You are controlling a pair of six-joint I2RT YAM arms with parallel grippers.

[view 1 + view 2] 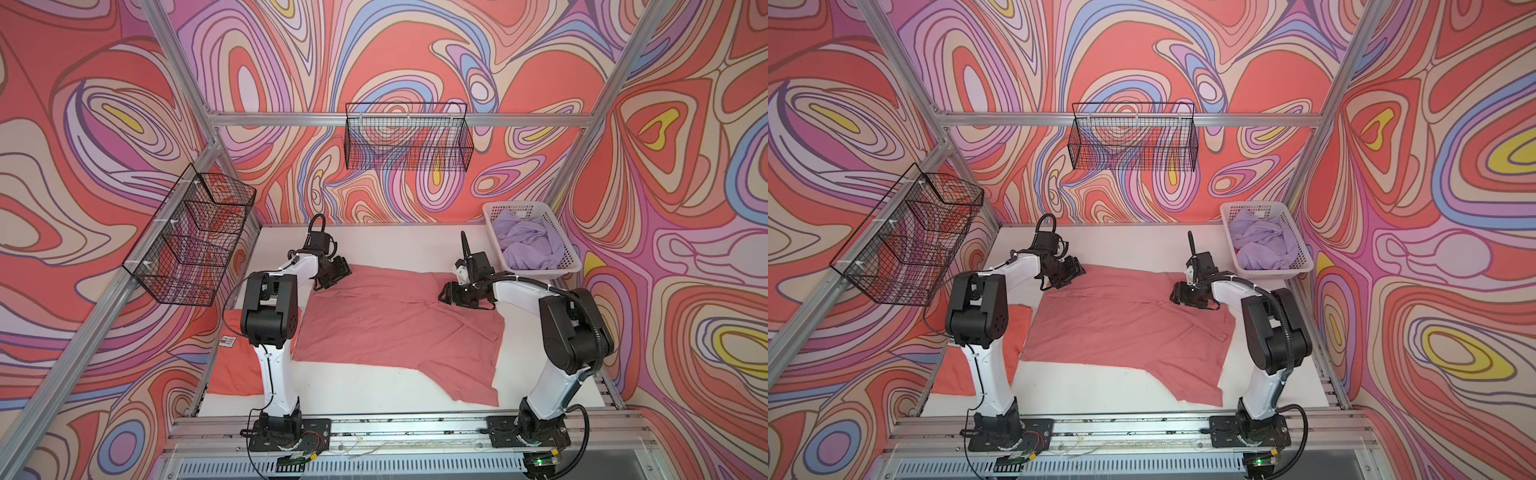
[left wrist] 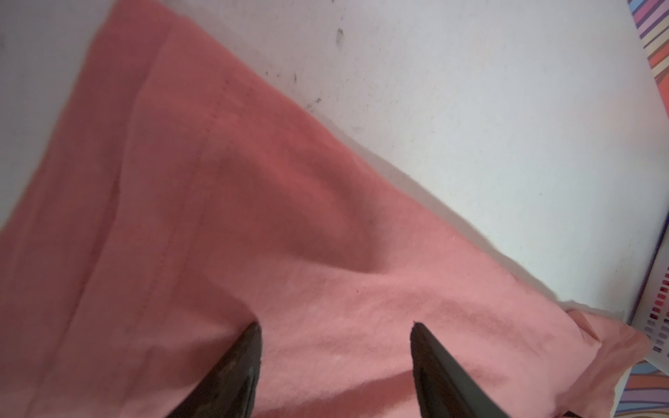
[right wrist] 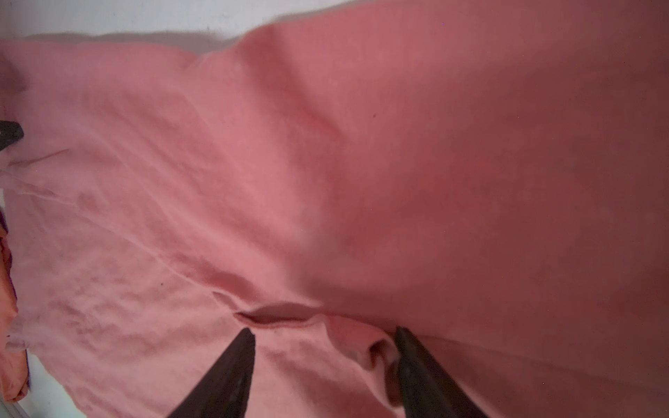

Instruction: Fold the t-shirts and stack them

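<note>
The left gripper (image 2: 335,325) has its two black fingers (image 2: 239,369) standing well apart. Nothing is pinched between them, and only flat cloth lies under the gap. The right gripper (image 3: 324,330) is open about as wide and holds nothing either. One finger (image 3: 420,372) sits right beside a small raised fold (image 3: 275,315) with a slit in it. I think both are open so that each can come down and pinch a bit of cloth.

The cloth under them is the dusty salmon-pink cotton t-shirt (image 1: 395,328), spread out in the middle of the white table top (image 1: 374,399). In both top views the left gripper is at the shirt's far left corner, and the right gripper is over its far right part. So each arm has one end of the same far side. That looks like the start of a fold, because a floppy shirt needs two grips to lift evenly. The near edge is crooked, with one flap reaching toward the front on the right.

The brighter orange-coral cotton t-shirt (image 1: 232,370) with a small white label (image 1: 227,341) lies flat on the left, partly hidden by the left arm. It looks folded already, so it is likely the bottom of the stack, kept out of the way.

The pale lavender cotton t-shirt (image 1: 528,245) is crumpled in the white slatted plastic basket (image 1: 540,273) in the far right corner, waiting its turn
</note>
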